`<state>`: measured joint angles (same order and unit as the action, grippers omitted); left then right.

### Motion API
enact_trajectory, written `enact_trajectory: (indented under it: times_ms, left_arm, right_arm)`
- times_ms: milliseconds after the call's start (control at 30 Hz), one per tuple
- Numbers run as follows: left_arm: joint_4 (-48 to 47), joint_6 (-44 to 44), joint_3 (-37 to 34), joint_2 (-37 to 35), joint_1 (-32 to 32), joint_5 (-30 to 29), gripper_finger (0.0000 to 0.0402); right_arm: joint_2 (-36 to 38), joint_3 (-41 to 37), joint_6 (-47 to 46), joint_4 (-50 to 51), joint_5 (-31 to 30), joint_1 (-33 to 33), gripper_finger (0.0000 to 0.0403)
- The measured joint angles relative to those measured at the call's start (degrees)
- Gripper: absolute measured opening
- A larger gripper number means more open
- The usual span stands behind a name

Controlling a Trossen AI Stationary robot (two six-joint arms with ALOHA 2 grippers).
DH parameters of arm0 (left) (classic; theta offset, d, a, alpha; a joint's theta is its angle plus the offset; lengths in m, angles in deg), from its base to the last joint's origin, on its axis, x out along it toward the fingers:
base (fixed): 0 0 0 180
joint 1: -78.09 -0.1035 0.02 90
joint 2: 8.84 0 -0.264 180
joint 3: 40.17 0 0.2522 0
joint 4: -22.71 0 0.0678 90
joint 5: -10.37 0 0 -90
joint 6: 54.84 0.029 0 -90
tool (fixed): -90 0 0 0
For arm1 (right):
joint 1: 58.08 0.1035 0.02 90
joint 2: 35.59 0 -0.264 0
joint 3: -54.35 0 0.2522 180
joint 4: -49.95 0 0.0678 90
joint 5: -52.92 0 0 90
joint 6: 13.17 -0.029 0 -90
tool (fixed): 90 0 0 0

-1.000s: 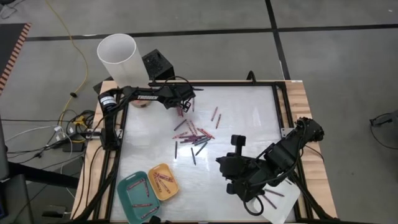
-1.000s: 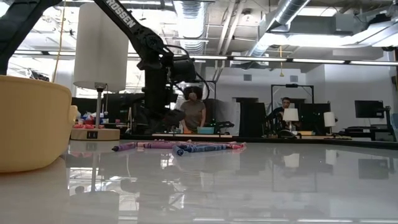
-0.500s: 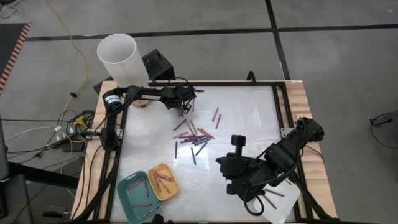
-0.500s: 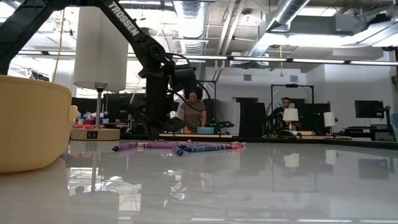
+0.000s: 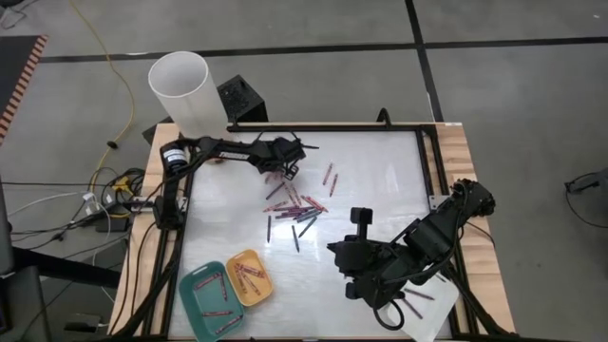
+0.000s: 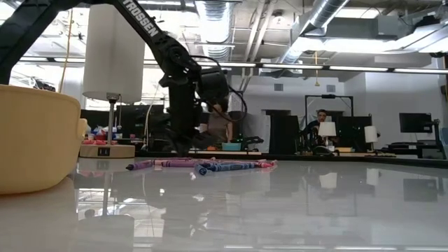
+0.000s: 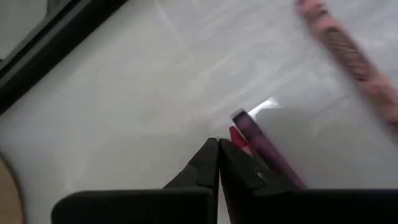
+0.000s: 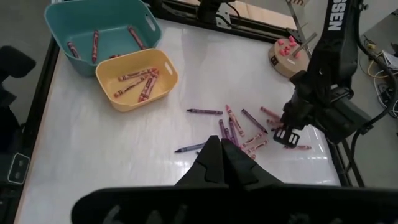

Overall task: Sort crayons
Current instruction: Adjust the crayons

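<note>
When viewed from above, a white table [image 5: 380, 171] inside a black frame, with wood edges at both sides. On its right near part, the right arm [image 5: 418, 242], folded high and waiting. Along the far left edge, the left arm [image 5: 223, 147], stretched toward the middle. Beyond the far left corner, a tall white tube [image 5: 180, 85]. At the near left corner, a teal tray [image 5: 190, 285] and, touching it on the inner side, a smaller yellow tray [image 5: 233, 261]. Left gripper [image 7: 217, 149] low over the table at the far left part, fingers fully closed, tips together, nothing seen between them. Right gripper [image 8: 219, 149] above the table, facing the trays, fingers also pressed together and holding nothing. Crayons [image 5: 296, 207] mostly in a loose heap near the table centre, red, pink, purple and dark ones crossing each other. Two pink crayons on their own, a little farther back and to the right. A few more near the right arm at the near right corner, partly hidden by it. Some red ones lying in the yellow tray, some in the teal tray too. Directly at the left fingertips, a purple crayon [image 7: 264, 146] and a red crayon [image 7: 237, 138] side by side on the table, the red end just beside the tips; touching or not, cannot tell.
</note>
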<state>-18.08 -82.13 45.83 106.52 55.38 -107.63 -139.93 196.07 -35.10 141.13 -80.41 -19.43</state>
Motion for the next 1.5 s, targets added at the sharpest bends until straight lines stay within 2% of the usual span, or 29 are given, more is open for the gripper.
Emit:
enact_trajectory:
  times_ms: [467,667,800,900,1000,1233,1500]
  left_arm:
    - [0.9,-3.3,0.1,-0.1,9.9,3.4,0.0]
    - [1.0,-4.1,0.0,-2.3,13.9,8.8,0.0]
    - [1.0,-4.1,0.0,-5.3,15.1,5.1,0.0]
    - [1.2,-1.6,0.0,-6.9,14.2,-2.0,0.0]
    - [1.2,1.1,0.0,-7.2,11.7,-5.0,0.0]
    - [3.6,6.4,0.0,-6.5,2.5,-5.8,0.0]
    - [10.0,8.6,0.0,-6.5,-3.6,-0.3,0.0]
  right_arm:
    - [0.0,0.0,0.0,-0.3,0.0,0.0,0.0]
    - [0.0,0.0,0.0,-0.3,0.0,0.0,0.0]
    - [0.0,0.0,0.5,-0.3,0.0,-0.1,0.0]
    - [0.0,0.0,1.0,-0.3,-0.1,-0.1,0.0]
    - [0.0,0.0,1.0,-0.3,-0.1,-0.1,0.0]
    - [0.0,0.0,1.4,-0.3,-0.1,-0.1,0.0]
    - [0.0,0.0,1.4,-0.3,-0.2,-0.2,0.0]
